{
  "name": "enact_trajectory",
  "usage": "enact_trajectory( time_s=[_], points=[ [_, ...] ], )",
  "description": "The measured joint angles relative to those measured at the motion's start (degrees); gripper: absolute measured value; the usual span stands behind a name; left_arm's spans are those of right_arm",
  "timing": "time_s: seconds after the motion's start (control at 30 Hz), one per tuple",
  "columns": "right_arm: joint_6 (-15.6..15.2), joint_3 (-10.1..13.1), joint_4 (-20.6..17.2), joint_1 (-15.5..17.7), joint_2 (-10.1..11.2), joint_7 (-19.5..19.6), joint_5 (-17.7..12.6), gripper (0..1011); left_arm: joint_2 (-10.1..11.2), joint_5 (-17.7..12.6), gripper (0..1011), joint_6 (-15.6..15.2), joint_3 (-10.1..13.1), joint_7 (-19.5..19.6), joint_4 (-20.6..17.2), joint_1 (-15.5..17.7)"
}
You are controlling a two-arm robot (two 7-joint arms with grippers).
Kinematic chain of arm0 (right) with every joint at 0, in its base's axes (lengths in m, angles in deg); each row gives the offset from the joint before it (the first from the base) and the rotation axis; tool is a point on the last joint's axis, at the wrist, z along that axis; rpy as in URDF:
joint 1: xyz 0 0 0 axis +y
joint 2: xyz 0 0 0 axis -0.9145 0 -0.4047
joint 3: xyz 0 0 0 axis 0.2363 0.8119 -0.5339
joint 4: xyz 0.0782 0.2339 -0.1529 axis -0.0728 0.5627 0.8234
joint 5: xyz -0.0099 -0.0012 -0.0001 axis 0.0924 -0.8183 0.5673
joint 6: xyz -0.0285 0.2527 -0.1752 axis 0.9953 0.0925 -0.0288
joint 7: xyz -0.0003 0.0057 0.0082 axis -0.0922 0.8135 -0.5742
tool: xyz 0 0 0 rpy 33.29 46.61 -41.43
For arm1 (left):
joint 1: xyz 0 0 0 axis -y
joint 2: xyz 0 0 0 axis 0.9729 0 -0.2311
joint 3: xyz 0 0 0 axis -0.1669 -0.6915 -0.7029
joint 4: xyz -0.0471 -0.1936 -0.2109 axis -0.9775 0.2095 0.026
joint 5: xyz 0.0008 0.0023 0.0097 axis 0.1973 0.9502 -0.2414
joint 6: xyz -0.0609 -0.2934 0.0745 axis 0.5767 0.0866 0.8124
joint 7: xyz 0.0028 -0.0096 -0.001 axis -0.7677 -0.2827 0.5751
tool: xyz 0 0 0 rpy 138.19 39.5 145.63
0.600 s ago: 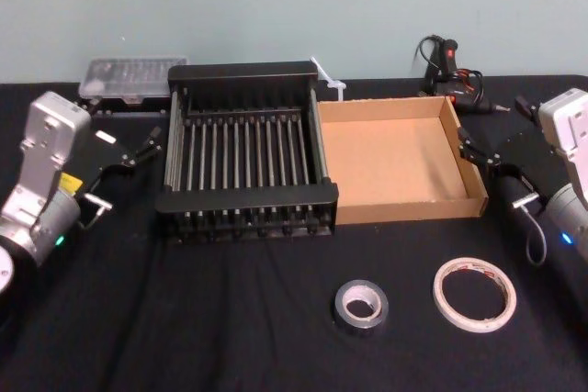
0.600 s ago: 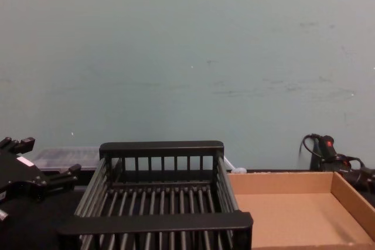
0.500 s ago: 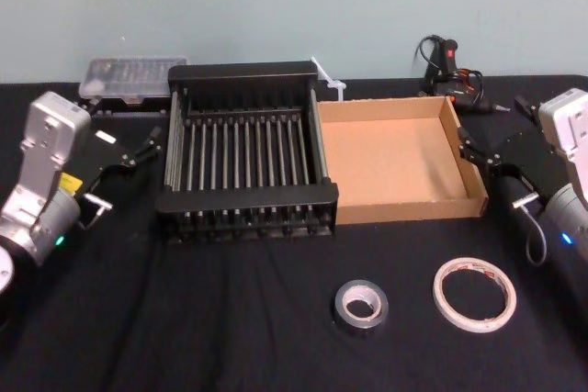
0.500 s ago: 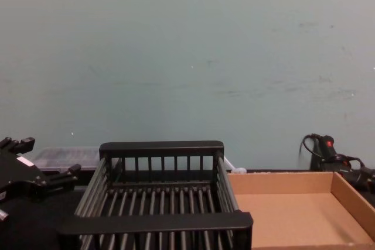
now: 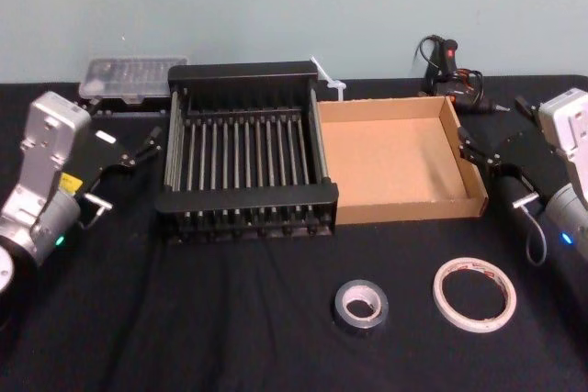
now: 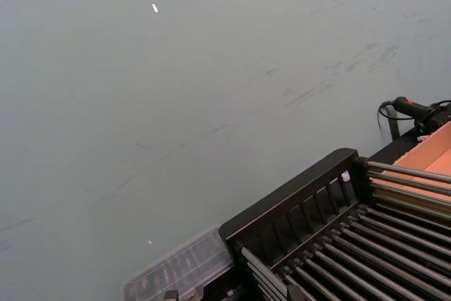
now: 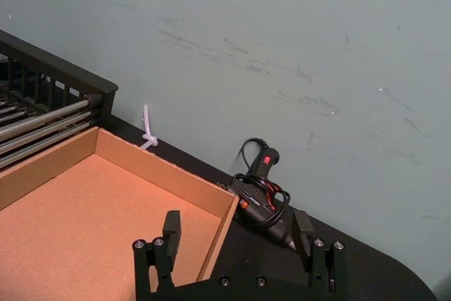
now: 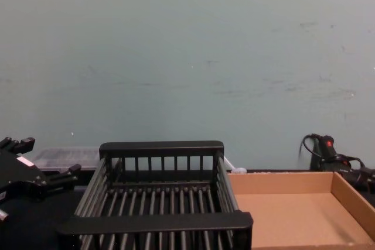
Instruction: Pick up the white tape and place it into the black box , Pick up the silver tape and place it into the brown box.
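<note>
0/2 done. White tape [image 5: 474, 294] and silver tape [image 5: 360, 306] lie on the counter [image 5: 230, 319], 5 to 6 o'clock of the cardboard tray [image 5: 413, 208]. Black basket [image 5: 248, 197] and tray hold nothing. My left fingers [image 5: 147, 142] sit at the basket's 9, right fingers [image 7: 171, 225] at the tray's 3. Both are spread, grasping nothing.

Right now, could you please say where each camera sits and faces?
Head: high, looking down at black box, brown box, left hand, right hand.
Chest: low, facing forward over the black box, left hand.
Left wrist: past the black box toward the wall.
Right wrist: over the brown box; right hand open.
Chest and left wrist share the black box's far rim.
</note>
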Motion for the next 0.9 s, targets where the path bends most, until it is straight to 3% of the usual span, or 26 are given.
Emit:
enact_trajectory(
  time_s=[0.9],
  points=[
    [0.0,0.2,0.0,0.0,-0.2,-0.2,0.2,1002,0.0,0.0,1001,0.0,0.0,0.0,0.0,0.0]
  ],
)
